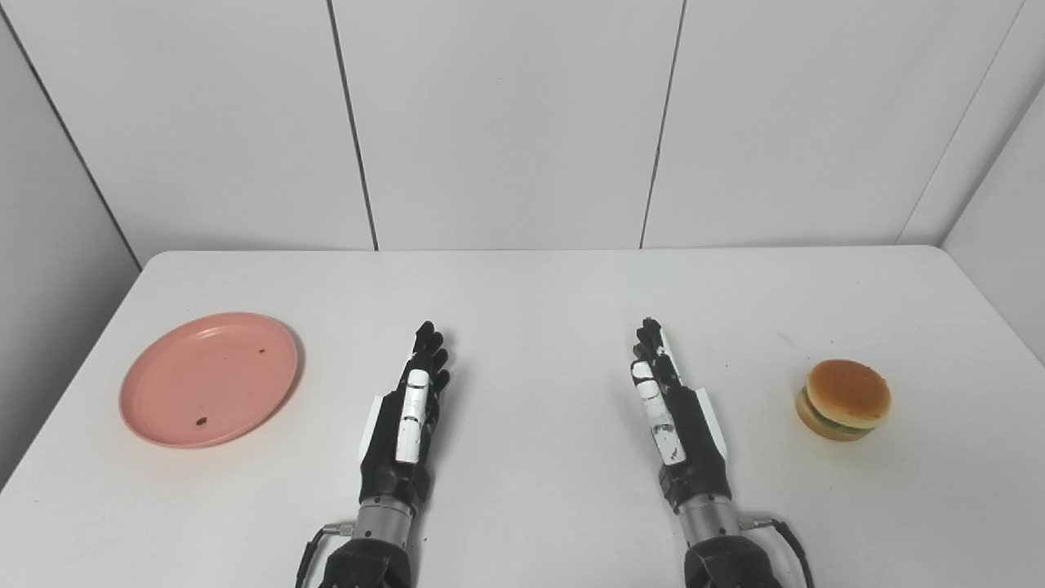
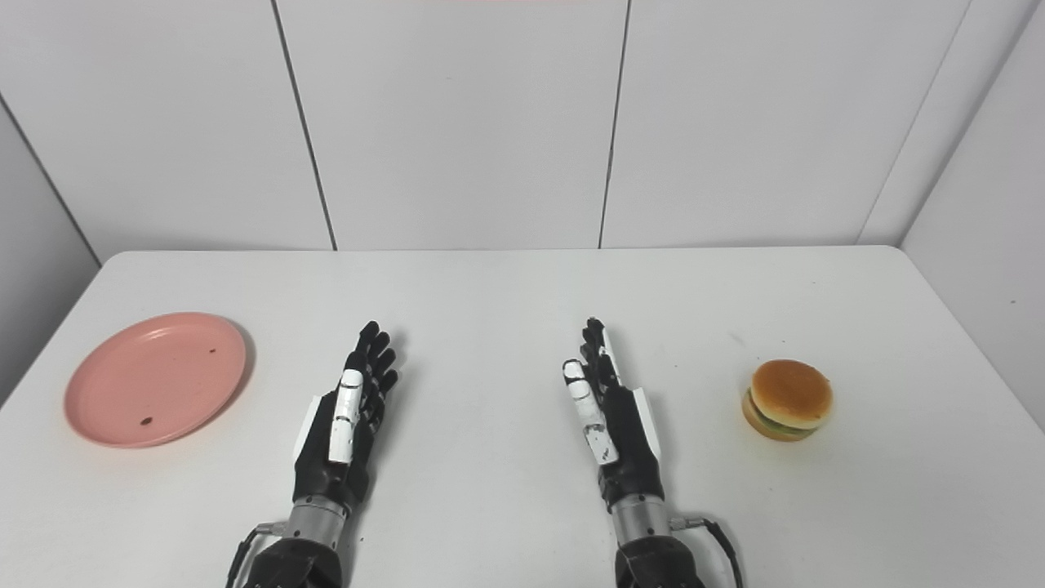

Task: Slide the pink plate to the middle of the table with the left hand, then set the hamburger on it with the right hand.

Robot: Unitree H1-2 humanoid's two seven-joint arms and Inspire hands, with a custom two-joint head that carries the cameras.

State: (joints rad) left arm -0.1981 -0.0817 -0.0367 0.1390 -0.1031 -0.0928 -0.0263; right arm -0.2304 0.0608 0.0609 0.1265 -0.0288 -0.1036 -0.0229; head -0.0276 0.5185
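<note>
Pink plate (image 1: 209, 380) at your frame's left, hamburger (image 1: 843, 399) at right, between them left hand (image 1: 406, 425) and right hand (image 1: 676, 415), both empty, fingers extended.

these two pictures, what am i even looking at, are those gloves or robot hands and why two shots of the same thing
Those are a humanoid robot's own hands, black and white, reaching in from the bottom edge. The two pictures come from two cameras side by side on its head, so they show one scene from slightly different spots. The left hand and right hand are both open, fingers stretched forward, holding nothing. On the white table lie a pink plate, far to the left with a few dark specks on it, and a hamburger, far to the right. Neither is being touched.
</note>
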